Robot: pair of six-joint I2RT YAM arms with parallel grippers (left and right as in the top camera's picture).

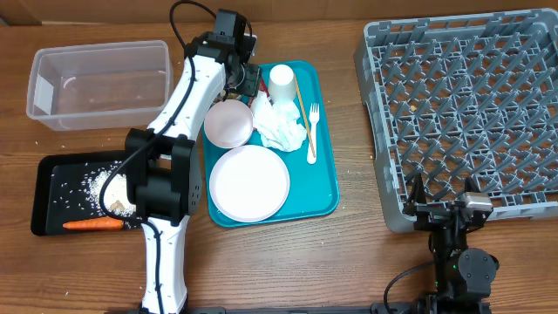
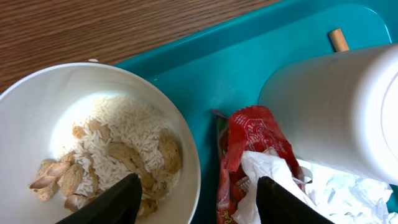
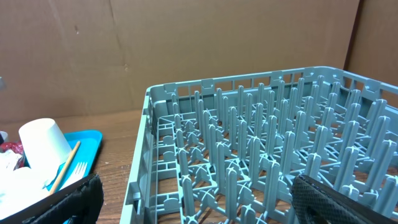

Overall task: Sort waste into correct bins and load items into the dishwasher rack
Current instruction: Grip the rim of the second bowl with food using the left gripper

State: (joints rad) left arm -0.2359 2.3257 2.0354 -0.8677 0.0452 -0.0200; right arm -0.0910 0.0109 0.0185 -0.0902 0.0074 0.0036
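Left wrist view: the left hand hangs over a teal tray, its fingers partly spread with nothing between them. Below one finger sits a white bowl of rice and peanut shells. Below the other lie a red wrapper and, touching it, a crumpled napkin. Just past those is a white cup, with the end of a wooden stick beyond it. Seen from overhead, a fork and a large plate lie farther from this hand on the same tray. Off the tray on the bench are a clear tub and a black tray holding a carrot and crumbs. The right hand, fingers wide and empty, sits at the near edge of the grey rack.
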